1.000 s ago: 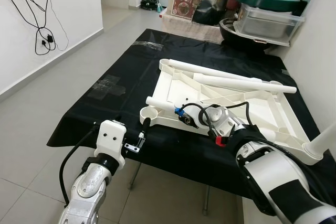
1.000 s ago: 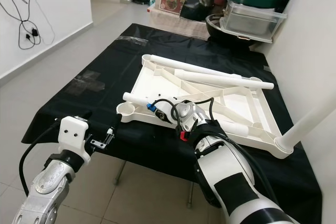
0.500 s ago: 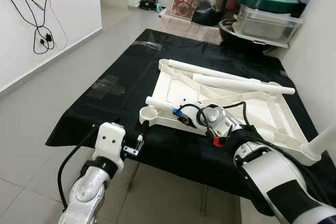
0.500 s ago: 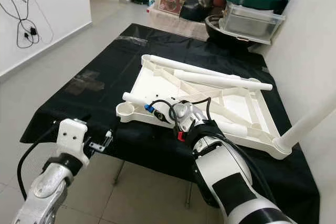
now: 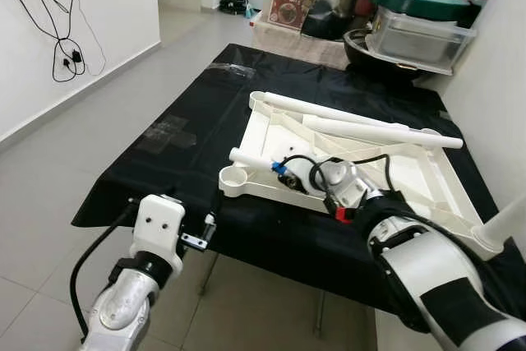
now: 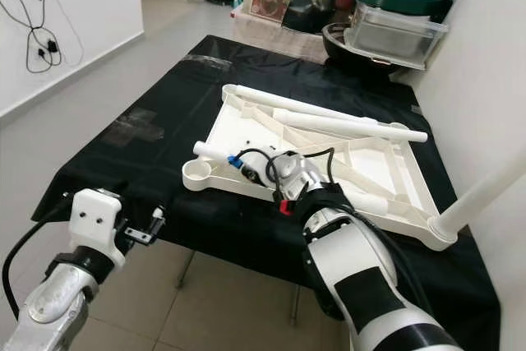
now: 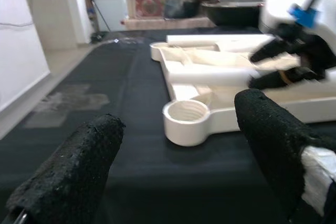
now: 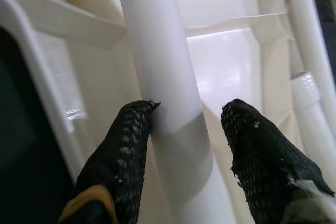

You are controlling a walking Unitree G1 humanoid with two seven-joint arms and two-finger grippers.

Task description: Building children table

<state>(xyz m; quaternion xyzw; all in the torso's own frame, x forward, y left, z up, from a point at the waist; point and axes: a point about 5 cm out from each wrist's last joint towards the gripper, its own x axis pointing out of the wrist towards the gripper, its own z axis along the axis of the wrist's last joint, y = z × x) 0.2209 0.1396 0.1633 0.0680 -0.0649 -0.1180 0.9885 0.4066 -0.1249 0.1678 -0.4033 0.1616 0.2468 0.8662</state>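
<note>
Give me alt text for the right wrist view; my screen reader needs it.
The right pincer straddles a white table leg, its two black fingers open on either side, one touching the leg. The leg lies on the ribbed underside of the upturned white tabletop, with another leg alongside.

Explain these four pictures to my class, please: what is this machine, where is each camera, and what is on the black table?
This is a humanoid robot with two silver-and-white arms. Two pictures come from cameras in its head, looking down. The other two come from cameras on its wrists, looking along each gripper's black fingers.

On the black-covered table lies an upside-down white plastic tabletop, with loose white legs resting on it. The right gripper straddles one leg; one finger touches it, the other stands off, so the leg is not clamped. The left gripper hovers open near the table's front edge, facing a round screw socket at the tabletop's corner.
</note>
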